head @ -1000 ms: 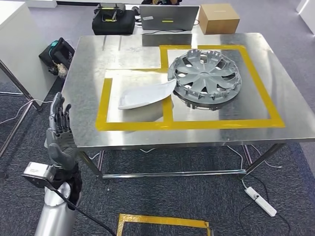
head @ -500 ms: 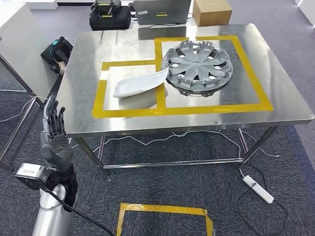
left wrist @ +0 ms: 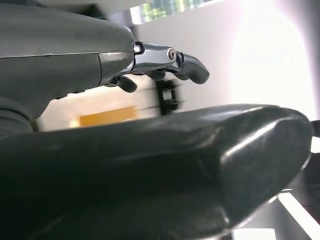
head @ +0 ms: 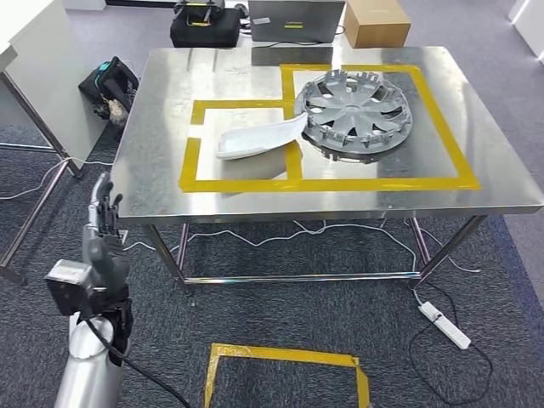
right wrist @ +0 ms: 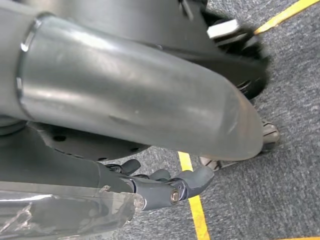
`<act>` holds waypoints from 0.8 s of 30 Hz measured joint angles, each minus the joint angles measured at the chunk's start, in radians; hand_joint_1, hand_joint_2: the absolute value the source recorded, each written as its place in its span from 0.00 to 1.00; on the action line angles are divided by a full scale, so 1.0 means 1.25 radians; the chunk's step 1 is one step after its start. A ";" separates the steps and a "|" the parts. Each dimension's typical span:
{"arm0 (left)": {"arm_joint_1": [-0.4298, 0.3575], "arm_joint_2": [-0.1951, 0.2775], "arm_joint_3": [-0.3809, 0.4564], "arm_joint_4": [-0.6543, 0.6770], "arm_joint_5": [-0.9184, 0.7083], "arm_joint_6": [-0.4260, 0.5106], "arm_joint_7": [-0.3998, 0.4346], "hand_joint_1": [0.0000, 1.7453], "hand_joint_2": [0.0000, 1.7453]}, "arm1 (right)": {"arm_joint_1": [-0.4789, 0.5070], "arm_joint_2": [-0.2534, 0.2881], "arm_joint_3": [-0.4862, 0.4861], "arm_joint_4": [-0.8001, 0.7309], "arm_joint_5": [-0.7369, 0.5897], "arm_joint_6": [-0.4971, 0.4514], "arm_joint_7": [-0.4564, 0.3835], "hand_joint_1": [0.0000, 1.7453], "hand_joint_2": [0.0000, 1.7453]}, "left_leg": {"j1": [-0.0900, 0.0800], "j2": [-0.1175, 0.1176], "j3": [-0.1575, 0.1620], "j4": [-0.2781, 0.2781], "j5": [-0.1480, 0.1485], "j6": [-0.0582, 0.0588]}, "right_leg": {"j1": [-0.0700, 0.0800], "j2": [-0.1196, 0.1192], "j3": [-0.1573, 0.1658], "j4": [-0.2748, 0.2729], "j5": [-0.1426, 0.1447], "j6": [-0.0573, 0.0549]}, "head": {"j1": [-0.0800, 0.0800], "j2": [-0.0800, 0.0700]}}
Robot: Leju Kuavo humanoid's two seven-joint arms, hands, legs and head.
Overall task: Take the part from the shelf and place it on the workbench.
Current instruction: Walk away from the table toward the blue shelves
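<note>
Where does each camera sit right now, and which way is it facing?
Head view: high on the body, facing forward and down at the steel workbench, wheel cover and white part; left hand raised.
Left wrist view: behind the left hand, thumb large.
Right wrist view: faces down at carpet and yellow floor tape; right hand shows.
Shared: left hand, head and left wrist views.

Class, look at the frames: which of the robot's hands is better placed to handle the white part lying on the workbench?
Left, probably. The left hand is raised, empty, beside the workbench edge nearest the white part; the right hand hangs over carpet.
</note>
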 joint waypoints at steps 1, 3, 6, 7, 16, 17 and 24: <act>-0.005 0.003 0.002 0.027 -0.014 0.000 0.022 0.00 0.00 | 0.000 -0.002 -0.001 0.000 0.000 0.002 0.001 0.00 0.00 | -0.001 0.000 -0.002 0.002 0.001 -0.003 | 0.001 0.000 0.027 -0.050 0.012 -0.003 | 0.000 0.000; -0.013 0.009 0.008 0.084 -0.031 0.001 0.038 0.00 0.00 | 0.000 -0.004 -0.004 0.000 -0.001 0.005 0.002 0.00 0.00 | -0.004 0.000 -0.011 0.008 0.002 -0.006 | 0.003 0.002 0.046 -0.091 0.014 -0.006 | -0.001 0.000; -0.022 0.015 0.014 0.142 -0.038 0.002 0.037 0.00 0.00 | 0.005 -0.006 -0.006 0.000 -0.001 0.006 0.002 0.00 0.00 | -0.004 0.001 -0.019 0.010 0.006 -0.004 | 0.004 0.004 0.038 -0.091 0.018 -0.007 | -0.003 0.000; -0.025 0.016 0.015 0.154 -0.039 0.003 0.037 0.00 0.00 | 0.007 -0.006 -0.007 0.000 -0.001 0.006 0.003 0.00 0.00 | -0.004 0.001 -0.020 0.009 0.008 -0.005 | 0.004 0.004 0.036 -0.090 0.018 -0.008 | -0.003 0.000; -0.039 0.022 0.040 0.228 -0.077 0.038 0.077 0.00 0.00 | 0.008 -0.008 -0.011 0.000 0.000 0.005 0.003 0.00 0.00 | 0.000 0.001 -0.028 0.005 0.019 -0.022 | 0.008 0.003 0.027 -0.087 0.025 -0.022 | -0.002 0.000; -0.044 0.024 0.051 0.254 -0.092 0.055 0.083 0.00 0.00 | 0.008 -0.008 -0.011 0.000 0.001 0.005 0.004 0.00 0.00 | 0.000 0.001 -0.029 0.005 0.020 -0.023 | 0.008 0.003 0.026 -0.087 0.026 -0.023 | -0.002 0.000; -0.104 0.066 0.167 0.567 -0.209 0.213 0.100 0.00 0.00 | 0.007 -0.008 -0.011 0.000 0.011 0.005 0.014 0.00 0.00 | -0.001 0.001 -0.034 0.005 0.026 -0.023 | 0.007 0.003 0.021 -0.087 0.033 -0.022 | -0.002 0.000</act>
